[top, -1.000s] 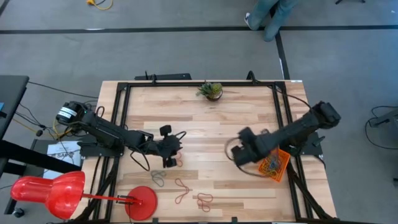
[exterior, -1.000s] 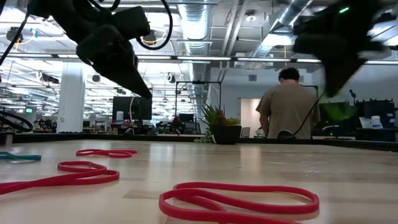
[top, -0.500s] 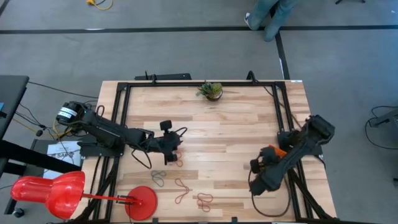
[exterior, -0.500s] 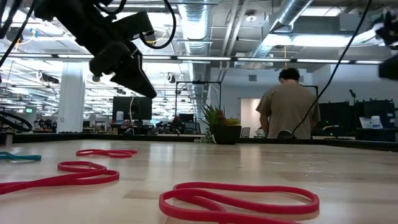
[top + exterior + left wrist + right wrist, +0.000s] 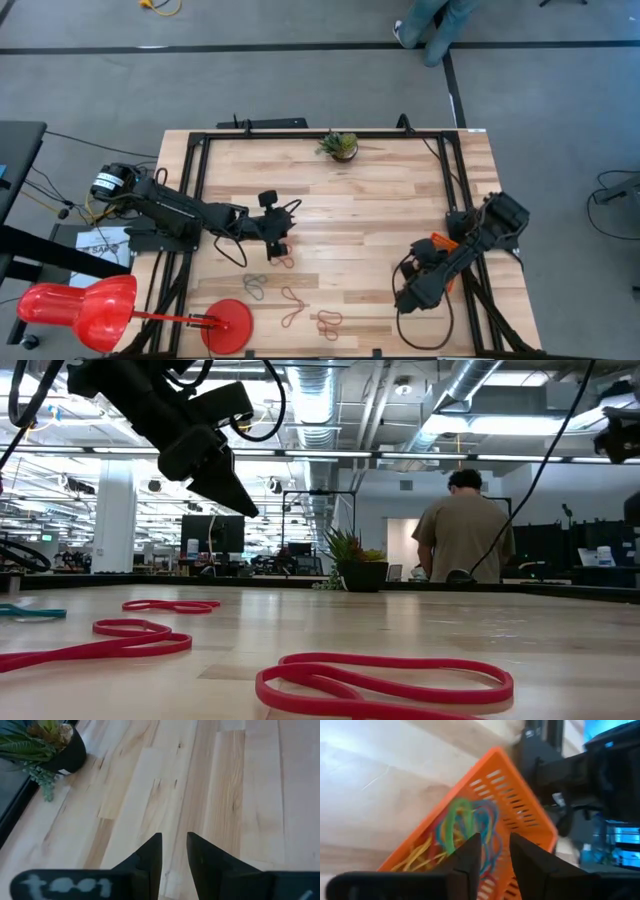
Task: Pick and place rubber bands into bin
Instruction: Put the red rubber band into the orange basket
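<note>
High view: we see loose rubber bands [image 5: 290, 300], thin red, tan and grey-green loops, lying on the light wooden bench [image 5: 350, 200] near its front edge, just beside a round red disc [image 5: 228, 324].
Bin: the small orange slotted plastic bin [image 5: 520, 815] sits at the bench's right side, mostly hidden under the right arm from above; the right wrist view shows yellow, green and blue bands already inside it.
Left gripper: the left gripper [image 5: 275, 243] hangs above the bench, just behind the loose bands; its fingers are nearly together with a narrow gap, and we see nothing held.
Right gripper: the right gripper [image 5: 408, 297] is near the front right of the bench, fingers close together, pointing toward the bin.
Step in hand: we judge this a reach for another band.
Next move: we think the left gripper must widen its fingers, descend over one loop and pinch the thin band flat against the wood.
</note>
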